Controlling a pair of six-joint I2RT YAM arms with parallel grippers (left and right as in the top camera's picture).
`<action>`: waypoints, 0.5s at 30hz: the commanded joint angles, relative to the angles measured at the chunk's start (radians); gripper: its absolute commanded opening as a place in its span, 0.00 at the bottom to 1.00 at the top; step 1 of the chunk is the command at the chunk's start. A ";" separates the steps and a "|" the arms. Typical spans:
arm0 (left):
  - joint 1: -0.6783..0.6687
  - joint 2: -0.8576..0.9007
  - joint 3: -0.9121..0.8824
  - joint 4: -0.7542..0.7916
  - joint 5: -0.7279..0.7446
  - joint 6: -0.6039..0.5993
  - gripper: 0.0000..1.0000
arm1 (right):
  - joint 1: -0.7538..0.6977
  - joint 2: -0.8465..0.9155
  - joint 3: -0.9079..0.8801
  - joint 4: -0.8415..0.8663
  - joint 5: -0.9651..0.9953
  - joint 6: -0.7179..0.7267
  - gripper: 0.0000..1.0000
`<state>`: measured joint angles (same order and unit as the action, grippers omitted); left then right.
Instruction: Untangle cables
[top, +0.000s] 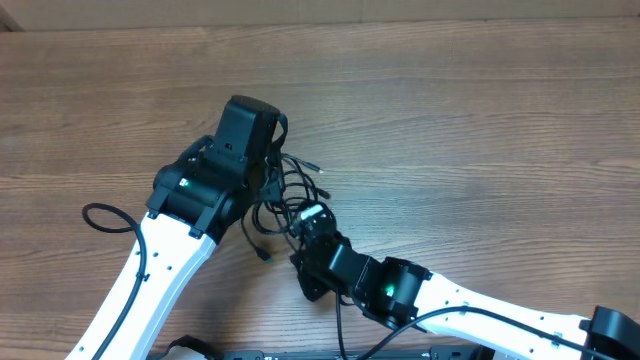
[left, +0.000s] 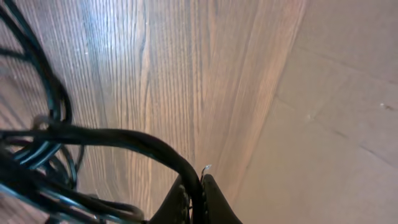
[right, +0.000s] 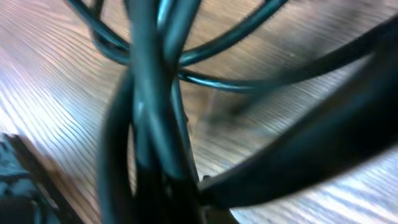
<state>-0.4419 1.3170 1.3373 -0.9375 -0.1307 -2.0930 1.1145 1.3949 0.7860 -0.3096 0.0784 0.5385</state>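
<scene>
The cables (top: 291, 190) hang as a knotted bundle of thin black cords above the wooden table (top: 480, 120), between my two grippers. One plug end (top: 318, 166) sticks out to the upper right and a loose strand (top: 262, 254) trails toward the front. My left gripper (top: 267, 178) sits at the bundle's left side. In the left wrist view it (left: 200, 182) is shut on one black cord (left: 124, 138) that arcs away to the left. My right gripper (top: 302, 216) is at the bundle's lower edge. Its wrist view shows it (right: 185, 190) shut on blurred cords (right: 149, 112) pressed close to the lens.
A thicker black wire (top: 103, 216) loops off my left arm at the left. The table's far edge (top: 320, 22) meets a tan surface at the back. Bare wood (left: 186, 74) stretches ahead of the left gripper.
</scene>
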 joint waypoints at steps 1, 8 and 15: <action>0.055 -0.013 0.039 0.051 -0.142 0.013 0.04 | 0.023 0.008 -0.035 -0.084 -0.095 -0.003 0.04; 0.107 -0.013 0.039 0.032 -0.139 0.097 0.05 | 0.023 0.002 -0.033 -0.107 -0.089 -0.003 0.04; 0.108 0.017 0.039 -0.012 -0.142 0.097 0.04 | 0.023 -0.113 -0.032 -0.045 -0.125 -0.004 0.04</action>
<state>-0.3637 1.3186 1.3357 -0.9688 -0.1783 -2.0380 1.1156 1.3575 0.7830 -0.3763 0.0254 0.5388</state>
